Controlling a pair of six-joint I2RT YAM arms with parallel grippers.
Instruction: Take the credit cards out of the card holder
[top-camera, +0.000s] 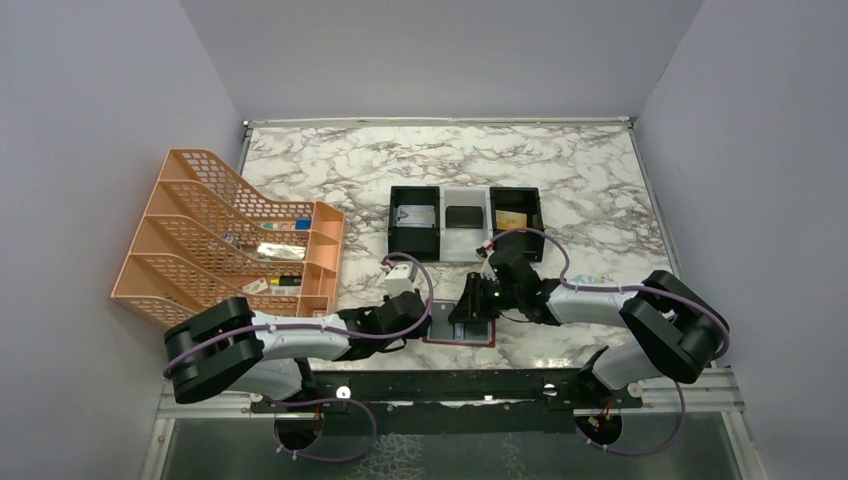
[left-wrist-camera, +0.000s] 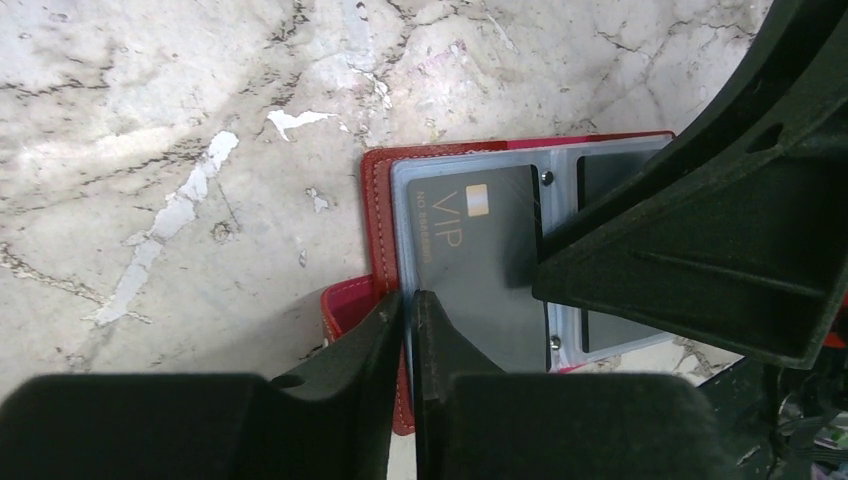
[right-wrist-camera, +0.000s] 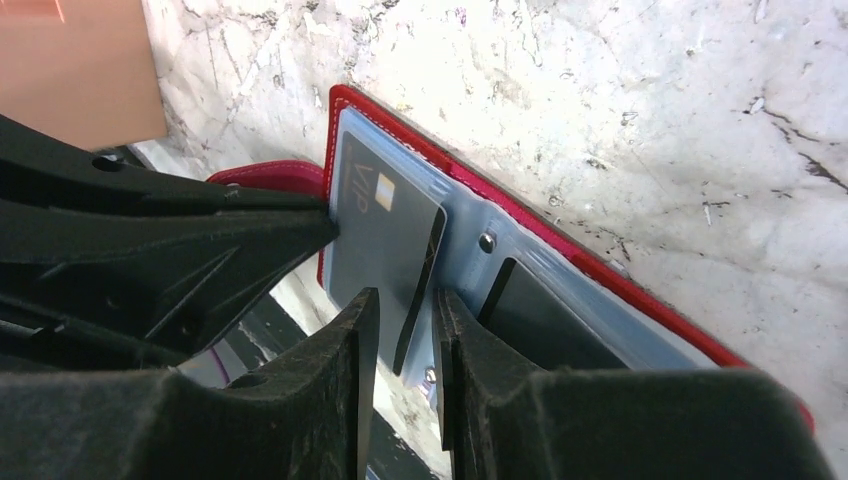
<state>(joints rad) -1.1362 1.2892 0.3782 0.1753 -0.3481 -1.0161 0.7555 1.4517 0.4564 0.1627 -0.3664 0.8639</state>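
The card holder lies open at the near table edge, red border and pale blue panels showing in the left wrist view and the right wrist view. My left gripper is shut on the edge of its left blue panel. A black VIP credit card sits in that panel, its inner edge lifted. My right gripper is slightly open, its jaws on either side of that lifted edge without closing on it. A second dark card lies in the other panel.
A black-and-white three-compartment tray stands behind the holder with a silvery card, a black card and a gold card inside. An orange file rack stands at the left. Both arms crowd over the holder.
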